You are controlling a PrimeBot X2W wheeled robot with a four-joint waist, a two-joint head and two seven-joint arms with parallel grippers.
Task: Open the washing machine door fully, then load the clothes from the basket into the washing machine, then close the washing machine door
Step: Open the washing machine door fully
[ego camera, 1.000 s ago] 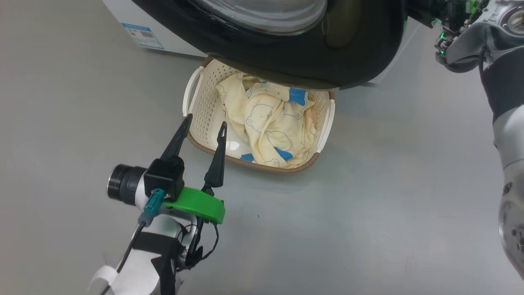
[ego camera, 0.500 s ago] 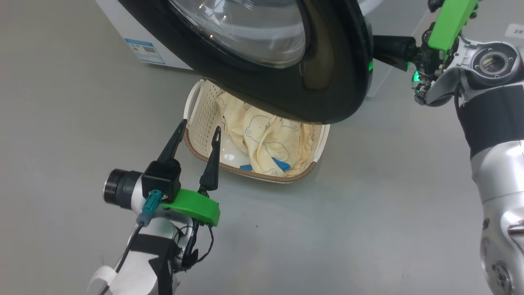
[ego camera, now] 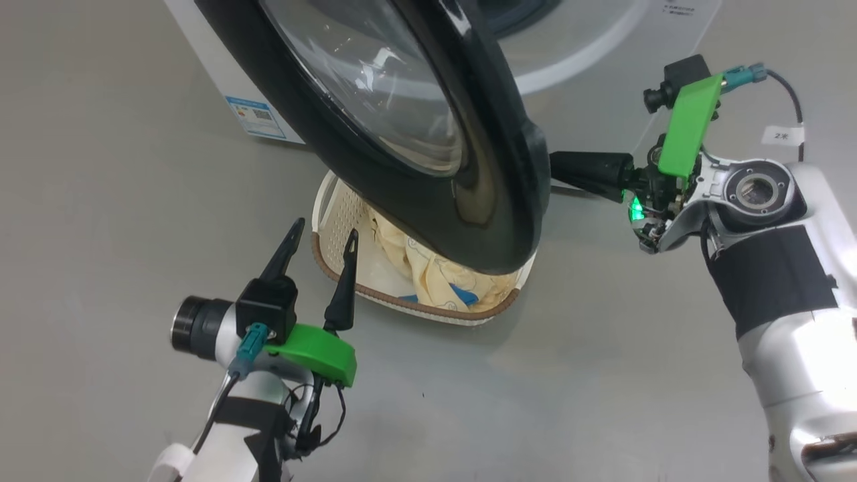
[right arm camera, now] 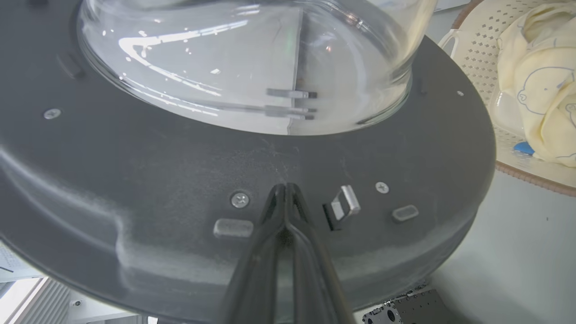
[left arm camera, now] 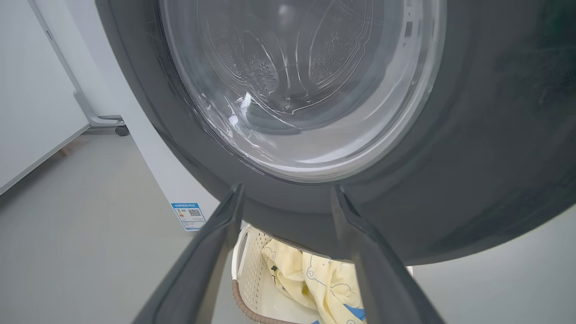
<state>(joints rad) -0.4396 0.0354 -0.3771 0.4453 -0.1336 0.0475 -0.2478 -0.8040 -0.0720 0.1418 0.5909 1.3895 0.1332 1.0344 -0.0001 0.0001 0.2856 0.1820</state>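
Observation:
The washing machine door (ego camera: 489,181), glossy black with a bulging glass window (ego camera: 375,87), stands partly swung out from the white washing machine (ego camera: 602,53) and hangs over the basket (ego camera: 338,214). My right gripper (ego camera: 559,171) is shut, its tips pressed on the door's inner face (right arm camera: 135,180) beside the metal latch (right arm camera: 344,207). Pale yellow clothes (ego camera: 442,278) lie in the basket, partly hidden by the door. My left gripper (ego camera: 326,226) is open and holds nothing, by the basket's left rim. In the left wrist view it (left arm camera: 288,189) points at the door (left arm camera: 450,180), with basket (left arm camera: 252,265) and clothes (left arm camera: 315,283) below.
Grey floor (ego camera: 602,375) spreads around the basket. A blue label (ego camera: 258,117) marks the machine's lower left corner. A wheeled stand foot (left arm camera: 105,121) and a white panel lie to the machine's left. The right wrist view has the basket (right arm camera: 477,63) and clothes (right arm camera: 540,112) beyond the door's edge.
The door has swung wider, turning more edge-on, with my shut right gripper against its inner face. The right arm came further into the head view, which itself shifted. My left gripper stayed open and still.

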